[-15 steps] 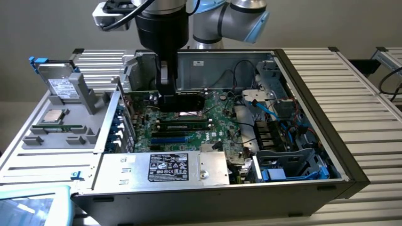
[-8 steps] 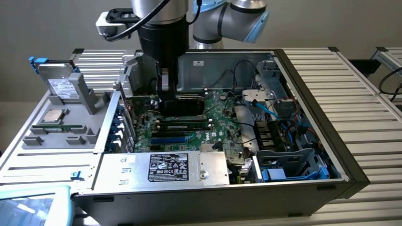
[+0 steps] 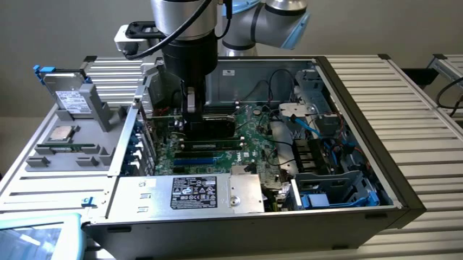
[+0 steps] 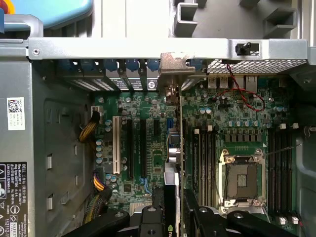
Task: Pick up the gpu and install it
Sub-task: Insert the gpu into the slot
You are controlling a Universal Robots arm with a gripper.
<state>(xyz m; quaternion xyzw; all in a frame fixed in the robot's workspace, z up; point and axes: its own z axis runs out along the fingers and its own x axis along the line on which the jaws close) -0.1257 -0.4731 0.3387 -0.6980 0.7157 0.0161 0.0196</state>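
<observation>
Now, tool (image 4: 175,210) partly closed around the gpu (image 4: 174,148), held edge-on over the motherboard (image 4: 237,113), inside open computer case (image 4: 64,148).

Hard drive (image 3: 70,100) and CPU (image 3: 60,134) on gray tray (image 3: 54,158).

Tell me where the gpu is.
Gripped by the gripper, the gpu stands edge-on inside the computer case, over the motherboard, toward the exterior view's left.
</observation>
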